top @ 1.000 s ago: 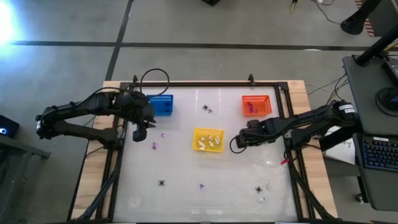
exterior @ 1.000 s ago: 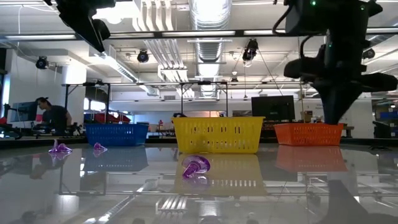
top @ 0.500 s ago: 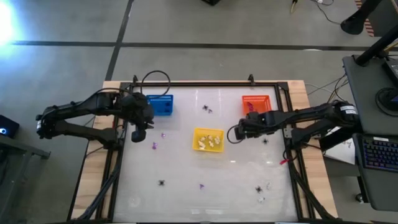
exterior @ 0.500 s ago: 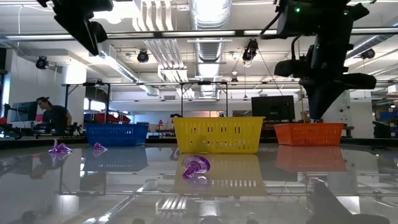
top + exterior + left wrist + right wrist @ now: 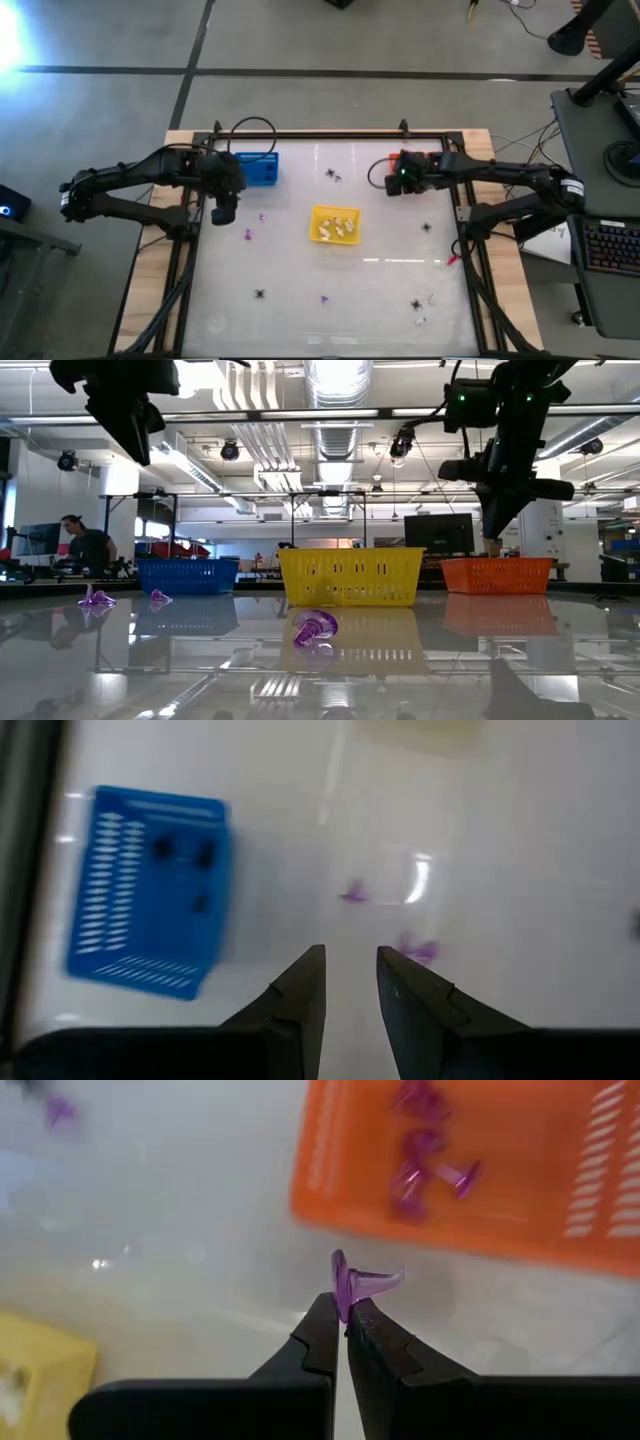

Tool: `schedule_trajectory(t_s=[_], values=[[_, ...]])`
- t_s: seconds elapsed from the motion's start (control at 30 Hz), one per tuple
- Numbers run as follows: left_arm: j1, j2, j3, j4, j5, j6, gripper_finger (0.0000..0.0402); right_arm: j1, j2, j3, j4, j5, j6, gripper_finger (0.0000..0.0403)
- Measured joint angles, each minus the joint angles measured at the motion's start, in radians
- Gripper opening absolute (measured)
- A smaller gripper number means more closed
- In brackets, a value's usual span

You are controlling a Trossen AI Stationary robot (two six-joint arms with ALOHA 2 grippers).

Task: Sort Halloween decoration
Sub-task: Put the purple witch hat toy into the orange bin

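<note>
1. Low view, nearest the lens: a purple trinket (image 5: 315,628) lies on the glossy white surface (image 5: 420,670) in front of the yellow basket (image 5: 350,576), apart from it.
2. Left of the yellow basket, two more purple pieces (image 5: 97,598) lie near the blue basket (image 5: 187,574); the left claw (image 5: 224,212) hangs above them, its jaws a little apart and grasping nothing.
3. Right of the yellow basket, the right claw (image 5: 345,1325) is clenched on a purple trinket held by its thin edge (image 5: 352,1283), just short of the orange basket (image 5: 480,1170), which already holds several purple pieces (image 5: 425,1155).
4. Risk, as a judgement: the pinch is only on the trinket's rim, so it could twist free during the carry and fall outside the orange basket's near wall.
5. Releasing too early would cause the same miss; a low approach could nudge the light basket.
6. Nearer the front edge than the yellow basket, black spidery pieces (image 5: 260,294) and pale ones (image 5: 428,299) lie scattered on the surface.
7. Beyond the baskets, the room shows ceiling ducts, lamps, a monitor and a person (image 5: 85,545) seated far left.
</note>
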Motion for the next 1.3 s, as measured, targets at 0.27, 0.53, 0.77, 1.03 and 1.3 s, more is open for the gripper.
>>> schedule_trajectory(t_s=[0.27,0.53,0.77,1.03,1.3], values=[[0.000,0.000,0.000,0.002,-0.073,-0.027,0.0075,-0.172,0.009,0.000,0.004,-0.013,-0.142,0.0009],[0.000,0.000,0.000,0.003,-0.099,-0.054,0.0075,-0.272,0.009,0.000,0.009,-0.013,-0.244,0.0009],[0.000,0.000,0.000,0.003,-0.123,-0.116,0.0075,-0.299,0.009,0.000,0.019,-0.010,-0.310,0.0009],[0.000,0.000,0.000,0.016,-0.124,-0.146,0.0075,-0.299,0.010,-0.001,0.054,0.000,-0.364,0.0041],[0.000,0.000,0.000,0.050,-0.133,-0.155,0.0075,-0.299,0.010,-0.001,0.054,0.061,-0.373,0.0090]])
